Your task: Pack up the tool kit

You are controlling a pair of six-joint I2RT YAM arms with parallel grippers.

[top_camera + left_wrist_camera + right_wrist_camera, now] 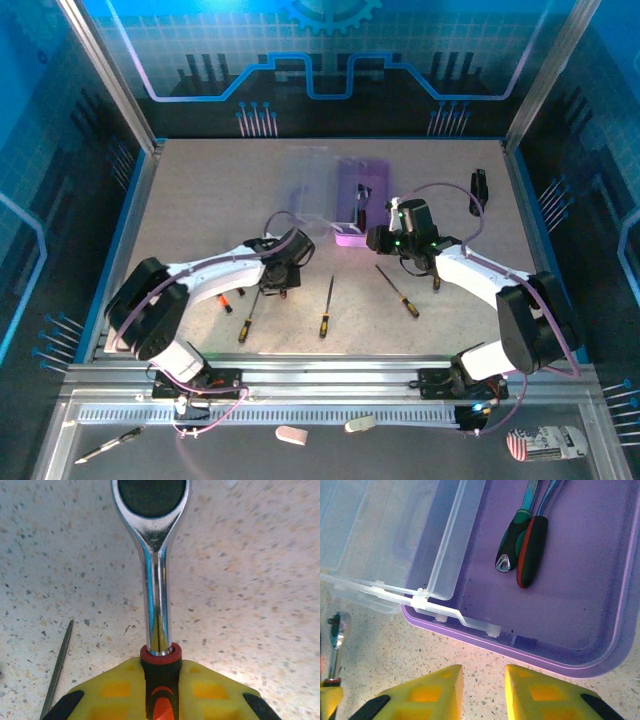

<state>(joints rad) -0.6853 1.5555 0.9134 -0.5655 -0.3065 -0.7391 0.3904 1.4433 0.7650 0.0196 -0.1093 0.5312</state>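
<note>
A speckled beige table (pixel 200 200) stands inside blue patterned walls (pixel 320 50). A black oblong object (pixel 479 186) lies near the table's far right edge. On the dark front shelf (pixel 420 455) lie a pen (pixel 110 445), a white block (pixel 292 434), a second white block (pixel 360 424) and a striped packet (pixel 545 441).

2 tools (pixel 522 550) in case (pixel 585 610); screwdrivers (pixel 325 308) before it.

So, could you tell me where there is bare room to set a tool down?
The base's floor is bare between the two tools in it and the wall by the right gripper. The table left of the lid is free. Crowded: the near side, among screwdrivers.
</note>
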